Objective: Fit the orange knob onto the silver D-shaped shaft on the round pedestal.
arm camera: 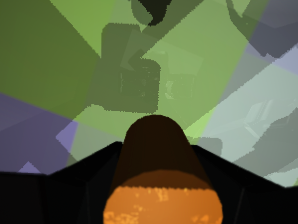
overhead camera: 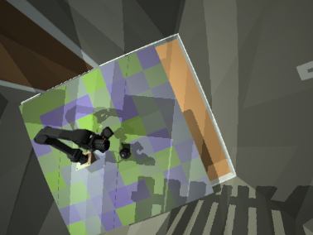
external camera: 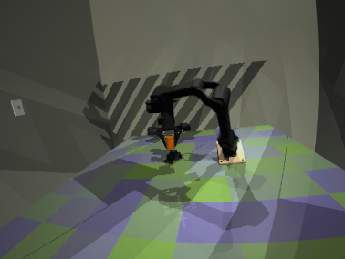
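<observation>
The orange knob (external camera: 170, 142) (arm camera: 162, 206) is upright, with its lower end pointing down at the table. My gripper (external camera: 171, 139) (arm camera: 155, 150) is shut on it, with a finger on each side, and points down. The round pedestal (overhead camera: 125, 153) (external camera: 172, 158) is dark and stands on the checkered table. In the exterior view the knob appears just above the pedestal, but the top view shows the pedestal to the right of the gripper, a short way off. The knob's hole is hidden underneath. The shaft's flat side cannot be made out.
The arm's pale base plate (overhead camera: 84, 161) (external camera: 232, 158) is fixed to the green and purple checkered table (external camera: 137, 223). An orange strip (overhead camera: 182, 87) runs along the table's right side in the top view. Strong shadows of the arm cross the table.
</observation>
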### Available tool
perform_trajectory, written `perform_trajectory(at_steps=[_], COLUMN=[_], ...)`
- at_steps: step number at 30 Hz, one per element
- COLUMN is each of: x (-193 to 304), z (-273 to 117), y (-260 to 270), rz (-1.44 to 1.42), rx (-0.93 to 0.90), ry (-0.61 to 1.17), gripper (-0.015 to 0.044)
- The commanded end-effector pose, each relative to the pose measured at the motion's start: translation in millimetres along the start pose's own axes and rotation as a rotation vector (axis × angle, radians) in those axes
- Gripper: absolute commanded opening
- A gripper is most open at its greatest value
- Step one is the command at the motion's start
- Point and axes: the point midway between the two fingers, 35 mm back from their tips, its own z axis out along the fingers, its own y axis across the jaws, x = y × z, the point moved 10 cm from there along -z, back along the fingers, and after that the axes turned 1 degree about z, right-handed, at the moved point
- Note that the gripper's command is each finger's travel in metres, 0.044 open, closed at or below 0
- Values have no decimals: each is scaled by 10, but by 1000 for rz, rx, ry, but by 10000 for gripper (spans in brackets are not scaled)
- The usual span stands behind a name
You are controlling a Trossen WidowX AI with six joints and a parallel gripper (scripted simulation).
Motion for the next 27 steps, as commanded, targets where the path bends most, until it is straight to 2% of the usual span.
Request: perform_trajectory(at_steps=[1, 21, 27], x=[-20, -70, -71], z=[176, 1129, 1199], y=[24, 84, 74], rz=[-1, -39, -42], rx=[17, 39, 41], ry=[-2, 5, 7], gripper=[0, 0, 0])
